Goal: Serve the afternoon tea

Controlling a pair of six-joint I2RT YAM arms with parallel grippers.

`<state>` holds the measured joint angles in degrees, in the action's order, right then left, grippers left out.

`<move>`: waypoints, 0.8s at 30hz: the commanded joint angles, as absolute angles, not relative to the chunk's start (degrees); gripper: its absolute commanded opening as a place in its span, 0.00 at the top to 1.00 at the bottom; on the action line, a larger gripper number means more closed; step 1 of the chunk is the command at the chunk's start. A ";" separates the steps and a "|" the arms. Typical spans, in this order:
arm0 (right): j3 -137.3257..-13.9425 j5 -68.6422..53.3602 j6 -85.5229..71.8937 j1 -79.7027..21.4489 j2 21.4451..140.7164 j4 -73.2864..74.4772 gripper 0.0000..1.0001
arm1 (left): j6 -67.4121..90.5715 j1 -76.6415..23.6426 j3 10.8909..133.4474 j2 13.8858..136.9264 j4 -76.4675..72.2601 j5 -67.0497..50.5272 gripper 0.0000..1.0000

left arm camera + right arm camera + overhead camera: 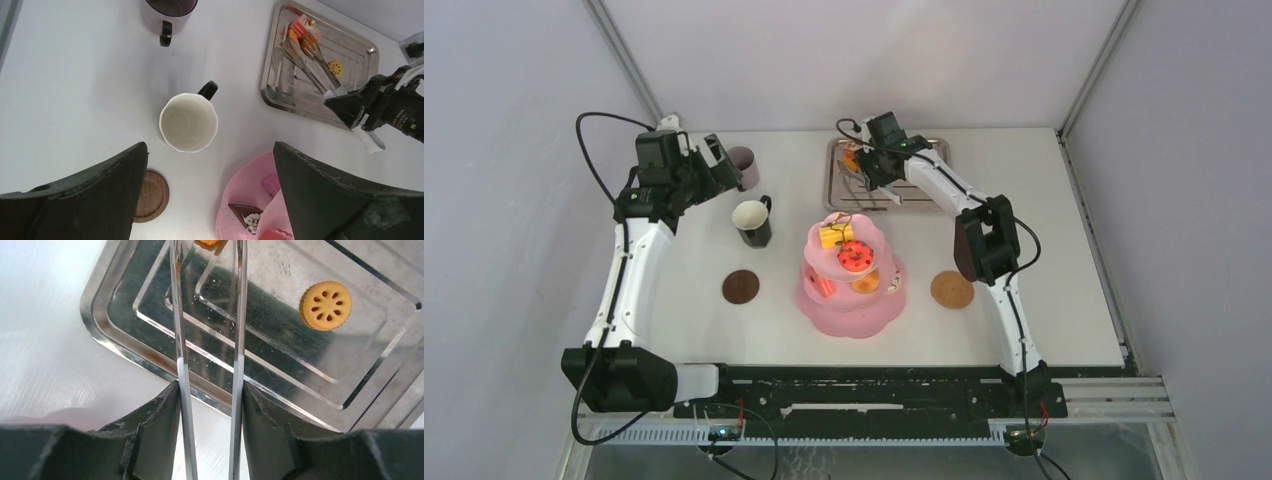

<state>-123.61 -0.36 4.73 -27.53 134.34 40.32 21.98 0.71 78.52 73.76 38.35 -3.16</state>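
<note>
The pink three-tier stand [852, 310] holds several toy cakes at the table's middle. A black mug [752, 222] with a white inside [189, 122] stands to its left, and a mauve mug [743, 167] stands farther back. My left gripper [210, 150] hangs open above the black mug, holding nothing. My right gripper [210, 387] is closing on a pair of steel tongs [182, 340] that reach over the steel tray [150, 295]. The tong tips are at an orange cake piece [210, 242] at the view's top edge. A yellow round biscuit [325, 305] lies on the tray.
A brown coaster [740, 287] lies left of the stand and another [952, 290] lies right of it. The steel tray [939, 147] sits at the back centre. A red and pink cake [301, 22] lies on the tray's far end.
</note>
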 commanded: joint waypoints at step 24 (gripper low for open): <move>-103.80 -5.19 -1.00 -24.75 113.81 37.62 0.74 | 19.51 0.54 80.68 73.21 37.38 -5.28 0.00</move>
